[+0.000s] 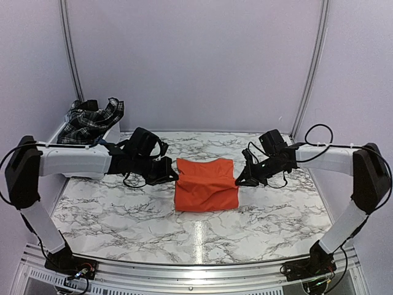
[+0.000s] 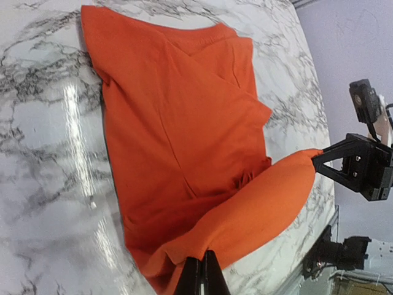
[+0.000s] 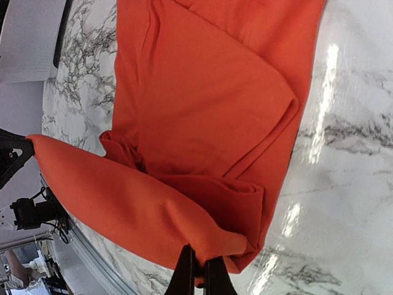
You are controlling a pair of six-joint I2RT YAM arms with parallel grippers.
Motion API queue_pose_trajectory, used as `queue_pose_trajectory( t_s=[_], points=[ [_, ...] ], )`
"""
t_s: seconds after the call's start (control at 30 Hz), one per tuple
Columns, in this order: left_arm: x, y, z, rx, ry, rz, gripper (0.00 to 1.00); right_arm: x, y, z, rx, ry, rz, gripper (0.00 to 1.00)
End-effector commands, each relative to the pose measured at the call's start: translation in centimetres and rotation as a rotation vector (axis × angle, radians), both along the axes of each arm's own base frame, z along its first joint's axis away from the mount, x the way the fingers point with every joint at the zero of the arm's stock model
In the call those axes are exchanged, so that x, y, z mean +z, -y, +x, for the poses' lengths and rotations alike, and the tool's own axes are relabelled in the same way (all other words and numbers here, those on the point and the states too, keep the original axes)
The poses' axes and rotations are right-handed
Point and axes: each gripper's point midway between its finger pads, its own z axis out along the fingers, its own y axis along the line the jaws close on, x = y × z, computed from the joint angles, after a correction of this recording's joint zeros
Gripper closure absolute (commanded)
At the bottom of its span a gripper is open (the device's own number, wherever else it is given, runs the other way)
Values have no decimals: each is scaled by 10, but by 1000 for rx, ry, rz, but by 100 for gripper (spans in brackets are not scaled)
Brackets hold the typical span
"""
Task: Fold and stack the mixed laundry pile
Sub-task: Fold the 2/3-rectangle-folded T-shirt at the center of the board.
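Orange T-shirt (image 1: 206,184): middle of the marble surface (image 1: 123,215), partly folded and mostly lying flat. One edge is raised off the surface and stretched between both jaws.
Left jaws: closed, pinching that edge's left end.
Right jaws: closed, pinching its right end.
Black-and-white plaid piece (image 1: 91,120): heaped in the white bin (image 1: 61,134), far left.

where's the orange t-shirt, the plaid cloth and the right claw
orange t-shirt (image 1: 206,190): top view, middle of the flat part
plaid cloth (image 1: 92,121): top view, heap's middle
right claw (image 1: 239,182): top view, between its fingertips
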Motion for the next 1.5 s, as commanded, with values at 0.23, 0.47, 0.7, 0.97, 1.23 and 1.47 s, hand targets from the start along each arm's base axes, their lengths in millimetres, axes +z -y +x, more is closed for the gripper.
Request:
queue_pose_trajectory(
  t_s=[0.23, 0.47, 0.7, 0.97, 1.23, 1.47],
  points=[
    [-92, 11, 31, -75, -111, 148, 100, -80, -3, 36, 62, -58, -64, 100],
    [-98, -12, -32, -136, -153, 179, 100, -76, -4, -31, 114, -114, -54, 100],
    [-40, -31, -57, -95, -79, 101, 100, -14, -3, -74, 94, -60, 27, 100],
    [-2, -26, -35, -90, -6, 83, 100, 15, 2, -46, 86, 8, -15, 100],
    [7, -23, 3, -78, 15, 87, 100, 25, 9, 1, 65, 42, -20, 100],
    [-7, -21, 36, -61, -2, 100, 100, 17, 2, 40, 75, 50, -27, 100]
  ],
)
